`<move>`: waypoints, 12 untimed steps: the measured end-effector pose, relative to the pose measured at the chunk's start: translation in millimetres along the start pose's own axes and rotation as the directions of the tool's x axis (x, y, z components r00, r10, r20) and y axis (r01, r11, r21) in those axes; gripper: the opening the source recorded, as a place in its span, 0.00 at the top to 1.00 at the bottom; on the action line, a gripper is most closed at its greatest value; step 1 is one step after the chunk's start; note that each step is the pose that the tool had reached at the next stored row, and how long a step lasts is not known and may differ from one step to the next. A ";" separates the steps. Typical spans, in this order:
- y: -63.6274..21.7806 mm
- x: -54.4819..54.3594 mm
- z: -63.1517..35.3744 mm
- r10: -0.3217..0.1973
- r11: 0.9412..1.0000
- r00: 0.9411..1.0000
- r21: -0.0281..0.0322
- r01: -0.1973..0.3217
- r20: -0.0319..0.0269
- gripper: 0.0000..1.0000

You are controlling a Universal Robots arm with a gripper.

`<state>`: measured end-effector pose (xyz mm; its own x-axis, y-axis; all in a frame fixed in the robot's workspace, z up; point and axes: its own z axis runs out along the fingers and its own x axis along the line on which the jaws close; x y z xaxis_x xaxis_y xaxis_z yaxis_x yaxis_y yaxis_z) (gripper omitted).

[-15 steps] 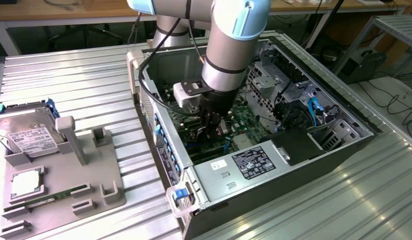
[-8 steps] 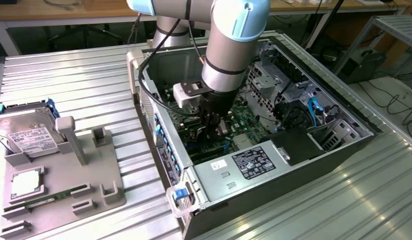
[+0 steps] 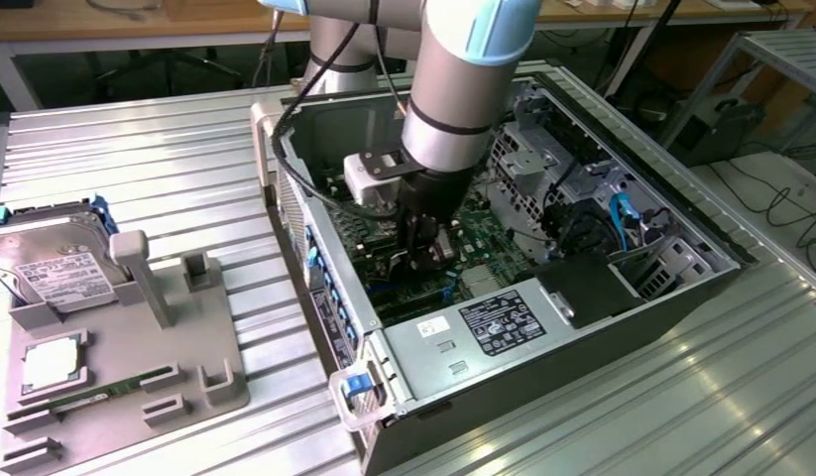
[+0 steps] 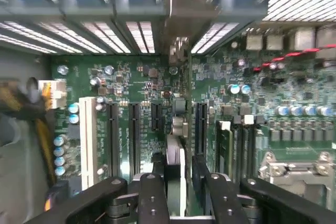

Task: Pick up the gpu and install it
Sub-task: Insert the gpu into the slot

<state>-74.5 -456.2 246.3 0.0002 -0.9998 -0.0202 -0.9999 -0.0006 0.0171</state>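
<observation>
The gpu (image 4: 176, 145), a thin card seen edge-on with dark face and pale metal edge, hangs upright between the black gripper (image 4: 181, 182) fingers, which are part open on either side of it. Its long axis runs parallel to the black expansion slots (image 4: 134, 135) of the green motherboard (image 4: 147, 82), just above them, between two slots. In the exterior view the gripper (image 3: 427, 260) reaches down inside the open grey computer case (image 3: 421, 342), near the case's slotted rear wall.
</observation>
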 end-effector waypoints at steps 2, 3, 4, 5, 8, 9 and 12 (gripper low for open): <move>0.2 -0.3 -13.4 0.000 1.000 1.000 0.000 0.000 0.000 0.65; 0.4 -0.5 -22.5 0.000 1.000 1.000 0.000 0.000 0.000 0.65; 0.5 -0.6 -28.7 0.000 1.000 1.000 0.000 0.000 0.000 0.65; 0.6 -0.7 -33.4 0.000 1.000 1.000 0.000 0.000 0.000 0.65; 0.7 -0.8 -40.3 0.000 1.000 1.000 0.000 0.000 0.000 0.65; 0.7 -0.8 -40.4 0.000 1.000 1.000 0.000 0.000 0.000 0.65; 0.7 -0.8 -40.4 0.000 1.000 1.000 0.000 0.000 0.000 0.67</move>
<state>-74.5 -456.2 286.7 0.0003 -0.9998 -0.0203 -0.9999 -0.0006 0.0170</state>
